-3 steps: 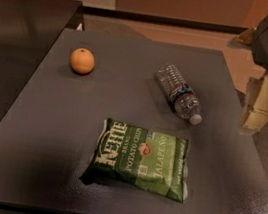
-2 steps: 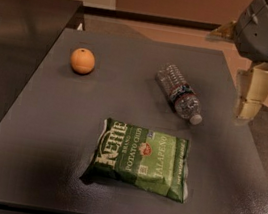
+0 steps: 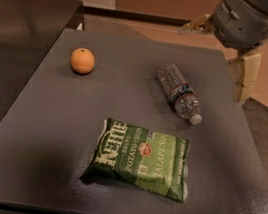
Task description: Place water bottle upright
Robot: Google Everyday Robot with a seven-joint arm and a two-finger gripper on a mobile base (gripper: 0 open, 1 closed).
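The water bottle (image 3: 179,92) is a small clear ribbed bottle with a white cap and a dark label band. It lies on its side on the dark table (image 3: 39,129), right of centre, with the cap pointing toward the front right. My gripper (image 3: 210,66) hangs above the table's back right corner, above and to the right of the bottle and apart from it. Its two beige fingers (image 3: 245,76) are spread wide and hold nothing.
An orange (image 3: 82,61) sits at the back left of the table. A green bag of jalapeño potato chips (image 3: 141,159) lies flat in front of the bottle. A dark counter (image 3: 19,35) adjoins on the left. The table's right edge drops to the floor.
The gripper has moved left, from beside the table's right edge to above its back right corner. The bottle, orange and chips have not moved.
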